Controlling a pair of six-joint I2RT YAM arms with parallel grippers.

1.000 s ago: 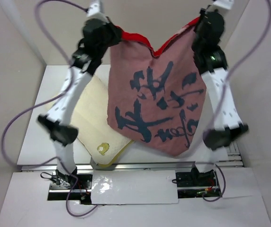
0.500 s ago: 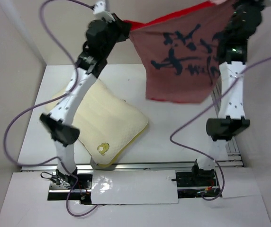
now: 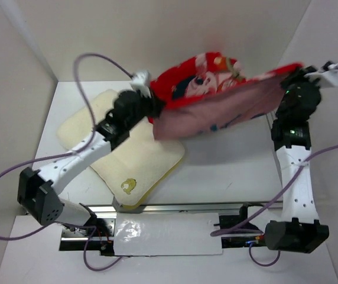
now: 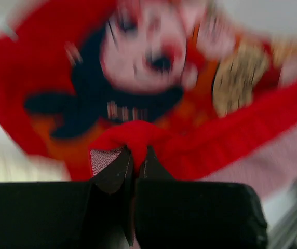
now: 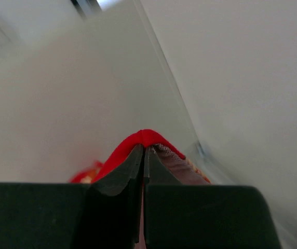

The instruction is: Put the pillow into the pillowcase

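The pillowcase (image 3: 216, 94) is held off the table, stretched between the two grippers across the far middle of the top view. Its red printed face with a cartoon figure is turned upward along the far edge, and a band of the faded pink side is seen below it. Half a second earlier it hung higher, with only the pink side and its dark brush marks facing the camera; since then it has been lowered and tipped over.

In the left wrist view, a bunched red fold of the pillowcase (image 4: 138, 78) is pinched by the left gripper (image 4: 135, 153), whose fingers are pressed together on the cloth. In the right wrist view, a red hem of the pillowcase (image 5: 146, 136) is clamped in the same way by the right gripper (image 5: 143, 150).

The pillow (image 3: 130, 163) lies flat on the table (image 3: 228, 171) at the left, its yellow emblem (image 3: 128, 186) at the near corner; its place is unchanged. Its far right part is overhung by the pillowcase's left end. The left arm, raised before, has been brought down low across the pillow, with the left gripper (image 3: 151, 103) above the pillow's far edge. The right gripper (image 3: 296, 74) is held near the right wall.
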